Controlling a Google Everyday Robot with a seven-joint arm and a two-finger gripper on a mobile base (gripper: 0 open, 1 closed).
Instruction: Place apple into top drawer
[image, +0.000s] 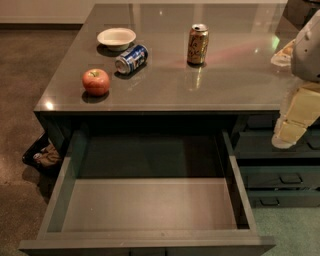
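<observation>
The red-orange apple (96, 81) stands on the grey countertop (225, 75) near its front left corner. The top drawer (150, 205) is pulled wide open below the counter's front edge, and nothing lies on its flat grey bottom. My gripper (292, 127) hangs at the right edge of the view, over the counter's front right corner and the narrower drawers, far to the right of the apple. It holds nothing that I can see.
A blue soda can (132, 58) lies on its side behind the apple. A white bowl (116, 37) sits further back. A gold can (198, 44) stands upright mid-counter. Narrower handled drawers (280, 177) are at the right. A dark bin (42, 155) sits on the floor at left.
</observation>
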